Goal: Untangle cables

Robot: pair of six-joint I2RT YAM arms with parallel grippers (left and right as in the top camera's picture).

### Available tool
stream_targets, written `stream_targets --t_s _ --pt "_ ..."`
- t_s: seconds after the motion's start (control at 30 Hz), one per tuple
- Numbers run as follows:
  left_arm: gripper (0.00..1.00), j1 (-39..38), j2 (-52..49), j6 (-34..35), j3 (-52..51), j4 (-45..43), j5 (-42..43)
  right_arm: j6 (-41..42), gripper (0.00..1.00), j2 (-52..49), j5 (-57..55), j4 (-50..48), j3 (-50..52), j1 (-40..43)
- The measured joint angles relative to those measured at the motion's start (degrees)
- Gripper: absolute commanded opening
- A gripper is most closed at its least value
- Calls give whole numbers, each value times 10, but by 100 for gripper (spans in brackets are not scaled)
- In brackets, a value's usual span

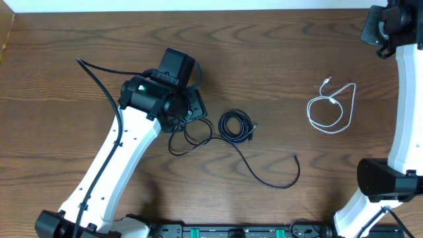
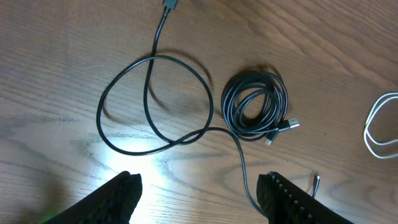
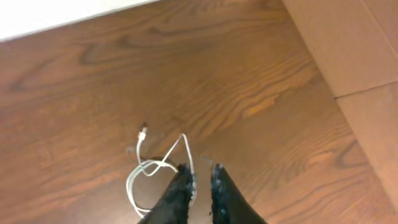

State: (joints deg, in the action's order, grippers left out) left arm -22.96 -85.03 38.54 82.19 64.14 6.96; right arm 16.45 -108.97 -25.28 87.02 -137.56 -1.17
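Note:
A black cable (image 2: 149, 102) lies in a wide loop on the table, its tail passing my left gripper's right finger (image 2: 292, 199). A second black cable (image 2: 255, 104) is wound into a small coil that touches the loop's right side, also seen as the coil (image 1: 236, 125) from overhead. My left gripper (image 2: 200, 198) hangs over the loop (image 1: 188, 140), open and holding nothing. The white cable (image 1: 332, 109) lies apart on the right. My right gripper (image 3: 200, 169) is raised above the white cable (image 3: 140, 177), jaws a narrow gap apart, nothing clamped.
The long black cable's free end (image 1: 295, 156) rests toward the table's front middle. The right arm's base (image 1: 386, 178) stands at the front right. A pale cardboard surface (image 3: 354, 56) borders the table on the right. The table's far edge (image 3: 62, 22) meets a white wall.

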Motion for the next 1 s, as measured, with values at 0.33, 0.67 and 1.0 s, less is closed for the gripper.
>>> stream_targets --t_s 0.33,0.67,1.0 --pt "66 0 0 0 0 0 -10 4 94 0 98 -3 106 2" --pt "74 77 0 24 -1 25 -26 7 99 -1 338 -17 256 -17" --pt "74 57 0 31 -35 45 22 25 99 -3 424 -113 364 -99"
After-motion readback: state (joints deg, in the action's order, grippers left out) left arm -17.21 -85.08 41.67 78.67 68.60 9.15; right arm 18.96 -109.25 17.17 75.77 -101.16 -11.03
